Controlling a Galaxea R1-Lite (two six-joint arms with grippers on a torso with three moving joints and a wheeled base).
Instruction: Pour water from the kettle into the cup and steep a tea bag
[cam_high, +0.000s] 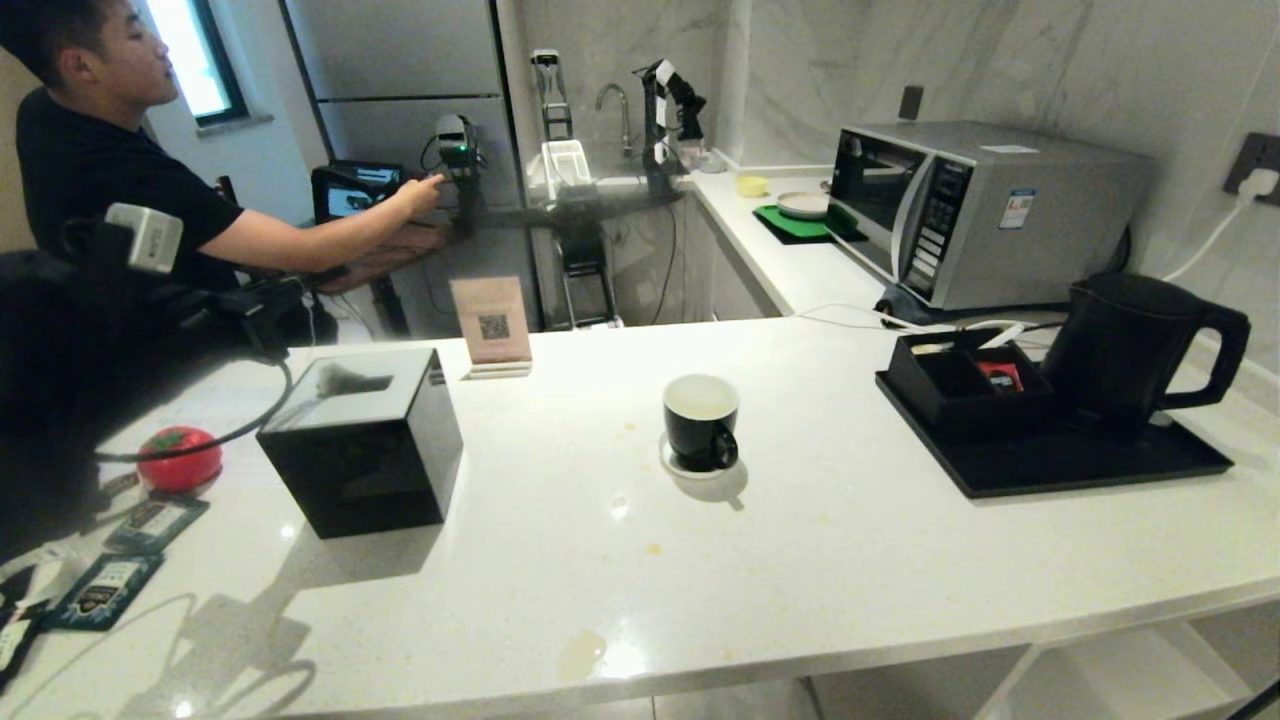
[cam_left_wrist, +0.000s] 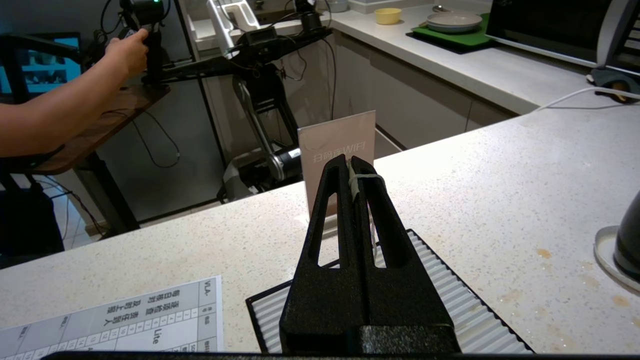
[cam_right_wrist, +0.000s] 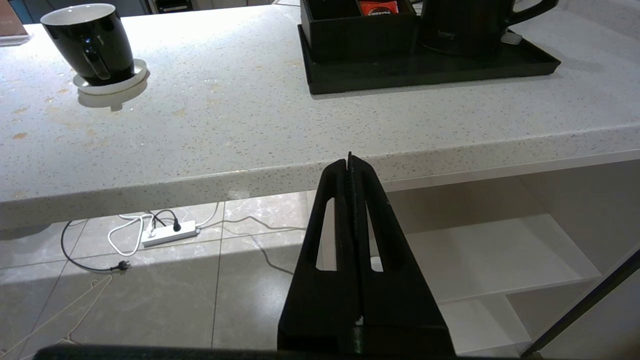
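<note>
clearly the left gripper, pinched shut on the tea bag's string above the tissue box — a swing could snag it before the cup.

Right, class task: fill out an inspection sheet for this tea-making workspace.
Surface: white counter, yellowish stains.
Job's things: cup upright on coaster; kettle on black tray; tea bag not seen.
Clutter: black box, teal packets, red ball, sign card.
Grippers: left gripper shut above box, pale string at its tips; right gripper shut, below counter edge.
Cables: white cord from wall socket towards kettle.
Surroundings: microwave; person at far left, arm outstretched.
</note>
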